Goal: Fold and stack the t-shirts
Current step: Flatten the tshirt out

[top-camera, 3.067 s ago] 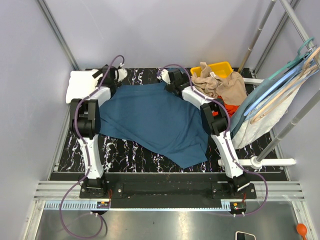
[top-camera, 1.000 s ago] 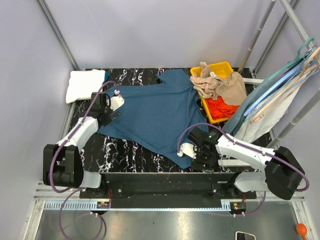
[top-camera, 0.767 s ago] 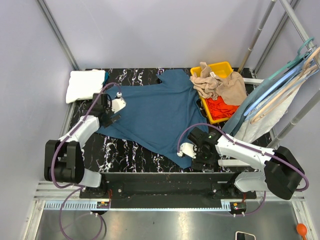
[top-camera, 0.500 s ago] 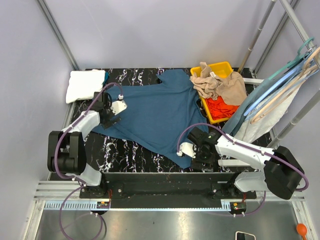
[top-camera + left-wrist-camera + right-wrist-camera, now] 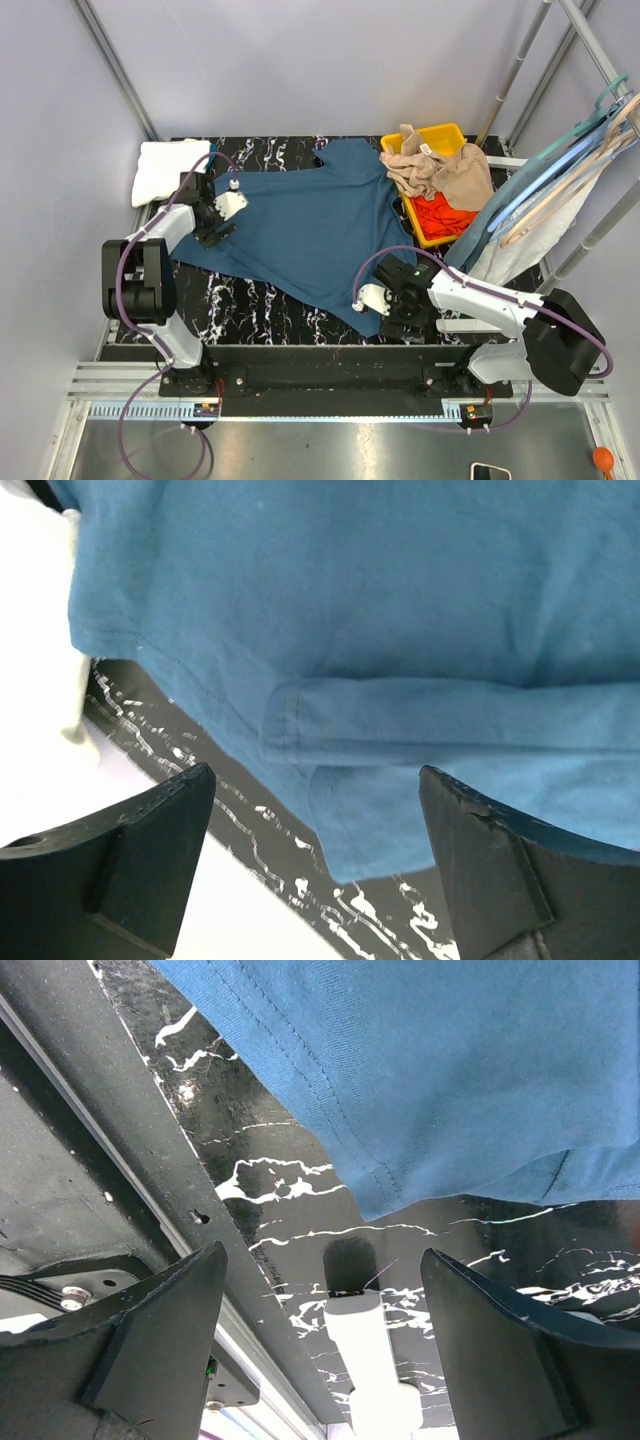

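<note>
- the teal-blue t-shirt (image 5: 300, 235) is laid out flat on the marble-look table (image 5: 240, 305); no real fold in it yet as far as I can see, just the bottom hem rumpled at its left edge
- left gripper (image 5: 315, 778) sits right at that hem, jaws spread wide, nothing pinched; right gripper (image 5: 322, 1255) hangs by the near sleeve end (image 5: 375, 1195), spread too, holding nothing
- white t-shirt (image 5: 165, 170) in the far left corner looks folded already, so probably one down
- tan t-shirts (image 5: 440, 170) and a red-orange one (image 5: 440, 215) are heaped in the yellow bin (image 5: 440, 131); most of the job's left, I reckon
</note>
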You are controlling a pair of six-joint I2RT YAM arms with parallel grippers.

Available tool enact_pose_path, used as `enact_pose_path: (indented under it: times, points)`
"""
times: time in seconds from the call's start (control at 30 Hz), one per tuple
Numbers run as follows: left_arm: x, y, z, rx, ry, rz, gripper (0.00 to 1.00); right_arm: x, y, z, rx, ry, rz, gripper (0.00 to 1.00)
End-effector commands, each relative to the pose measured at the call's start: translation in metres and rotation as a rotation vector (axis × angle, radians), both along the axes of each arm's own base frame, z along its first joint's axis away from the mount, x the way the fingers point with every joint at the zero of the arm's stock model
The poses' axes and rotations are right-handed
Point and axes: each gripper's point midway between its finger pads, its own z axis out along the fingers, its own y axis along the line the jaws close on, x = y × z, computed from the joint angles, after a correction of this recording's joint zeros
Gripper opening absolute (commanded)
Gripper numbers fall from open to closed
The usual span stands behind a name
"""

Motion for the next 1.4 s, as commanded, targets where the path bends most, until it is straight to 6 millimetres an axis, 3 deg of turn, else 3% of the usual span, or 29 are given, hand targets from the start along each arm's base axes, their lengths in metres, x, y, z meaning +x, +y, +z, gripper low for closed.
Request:
enact_pose_path:
  times: [0.0, 0.3, 0.53, 1.0, 1.37]
  points:
    - [0.009, -0.007, 0.002, -0.085, 0.007, 0.004, 0.86, 0.006, 0.007, 0.003, 0.015, -0.019, -0.01, 0.87]
    - [0.007, -0.003, -0.017, -0.101, 0.056, 0.021, 0.73, 0.007, 0.007, 0.006, 0.016, -0.027, -0.017, 0.87]
    - [0.012, -0.001, -0.02, -0.117, 0.059, 0.033, 0.58, 0.006, 0.007, 0.005, 0.014, -0.024, -0.035, 0.86]
    - [0.02, -0.005, -0.011, -0.15, 0.044, 0.041, 0.56, 0.005, 0.006, 0.0, 0.005, -0.016, -0.043, 0.85]
    - [0.032, -0.004, -0.019, -0.153, 0.06, 0.058, 0.35, 0.006, 0.008, 0.001, 0.013, -0.021, -0.052, 0.84]
